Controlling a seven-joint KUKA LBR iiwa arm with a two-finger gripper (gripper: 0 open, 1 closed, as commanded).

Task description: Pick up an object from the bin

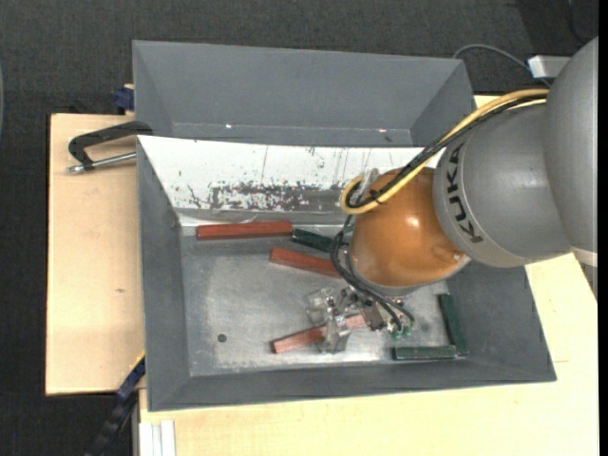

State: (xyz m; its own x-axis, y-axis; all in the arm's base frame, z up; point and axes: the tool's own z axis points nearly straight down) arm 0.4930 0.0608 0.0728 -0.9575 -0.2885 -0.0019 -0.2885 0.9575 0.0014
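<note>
The gripper [334,323] sits low in the bin [171,283]. Whether it is apart or together cannot be told. A reddish flat stick [296,343] lies directly under the gripper, extending left. A green stick [448,319] lies right of the gripper.

— What is this place, a workshop?
— More a robotics lab, I'd say. That big grey arm [513,188] leaning in over the right side of the grey metal bin [160,283] has KUKA lettered on it, and yellow and black cables [475,117] run along it.
— And the bin itself?
— Scuffed sheet metal, with red sticks [245,230] and dark green bars [450,323] loose inside. Dark carpet [285,8] lies behind it.
</note>
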